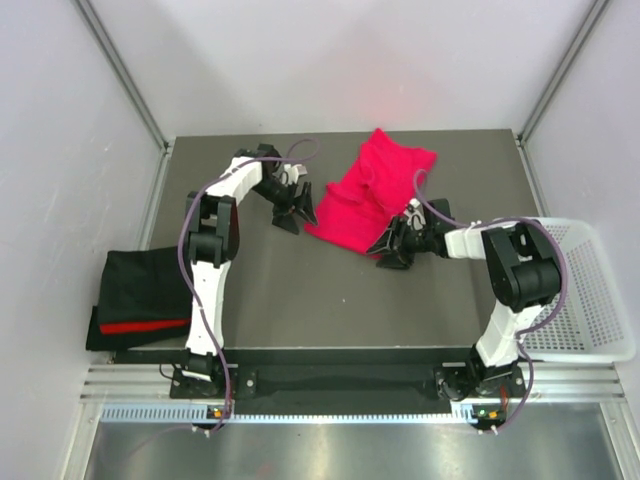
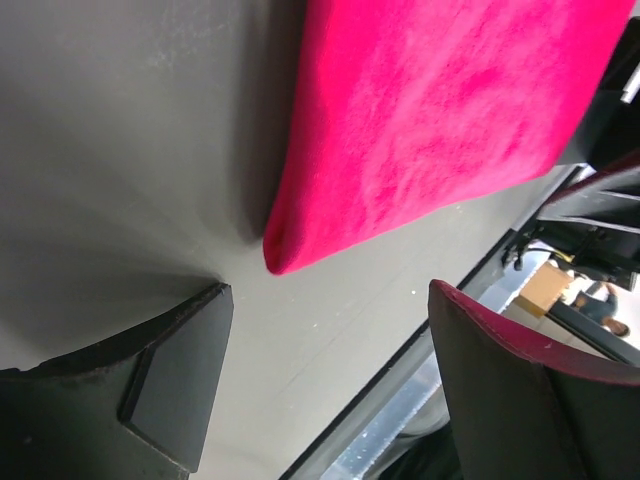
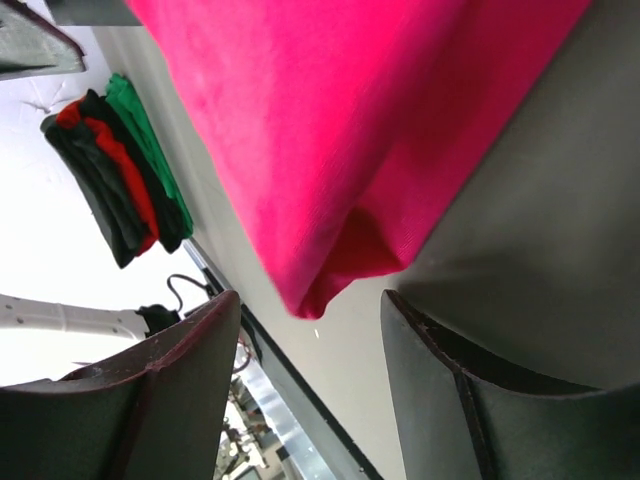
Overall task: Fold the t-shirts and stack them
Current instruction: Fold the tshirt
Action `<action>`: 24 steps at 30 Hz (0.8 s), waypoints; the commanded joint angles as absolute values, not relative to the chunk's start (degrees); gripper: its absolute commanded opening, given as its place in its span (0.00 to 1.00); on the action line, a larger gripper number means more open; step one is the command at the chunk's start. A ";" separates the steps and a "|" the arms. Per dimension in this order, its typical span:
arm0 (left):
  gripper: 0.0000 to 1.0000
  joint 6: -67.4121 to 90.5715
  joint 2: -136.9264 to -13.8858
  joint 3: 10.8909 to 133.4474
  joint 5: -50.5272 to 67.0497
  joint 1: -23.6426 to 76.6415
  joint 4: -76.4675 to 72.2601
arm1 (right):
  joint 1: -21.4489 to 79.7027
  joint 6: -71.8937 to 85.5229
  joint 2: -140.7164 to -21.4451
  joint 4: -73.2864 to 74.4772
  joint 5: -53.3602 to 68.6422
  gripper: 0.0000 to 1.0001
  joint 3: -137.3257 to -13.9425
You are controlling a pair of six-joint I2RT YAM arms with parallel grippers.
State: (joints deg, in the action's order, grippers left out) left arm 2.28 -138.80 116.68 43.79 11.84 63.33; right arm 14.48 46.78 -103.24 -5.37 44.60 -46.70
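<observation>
A dark grey matte desk (image 1: 300,310) stands inside a white-walled enclosure with metal corner posts. At its left edge, toward the near corner, a pile of folded t-shirts (image 1: 140,295) overhangs the side. From above the pile shows only black with a red stripe.

The left gripper (image 1: 297,213) sits near the middle of the desk, just left of the magenta-red t-shirt (image 1: 370,190). Its fingers are spread wide and nothing is held. The shirt lies partly folded, right of centre, reaching toward the far edge. At the shirt's near corner the right gripper (image 1: 388,252) is parted about halfway and grips no cloth. A white mesh basket (image 1: 590,290) juts past the right edge.

Only the right wrist view shows a green layer in the pile. The left wrist view shows a rounded shirt corner lying flat on the desk beyond the fingers.
</observation>
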 commanded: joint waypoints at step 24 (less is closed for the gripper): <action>0.28 1.05 -145.55 119.18 43.51 14.94 64.34 | 15.03 47.64 -107.23 -9.23 41.84 0.10 -48.52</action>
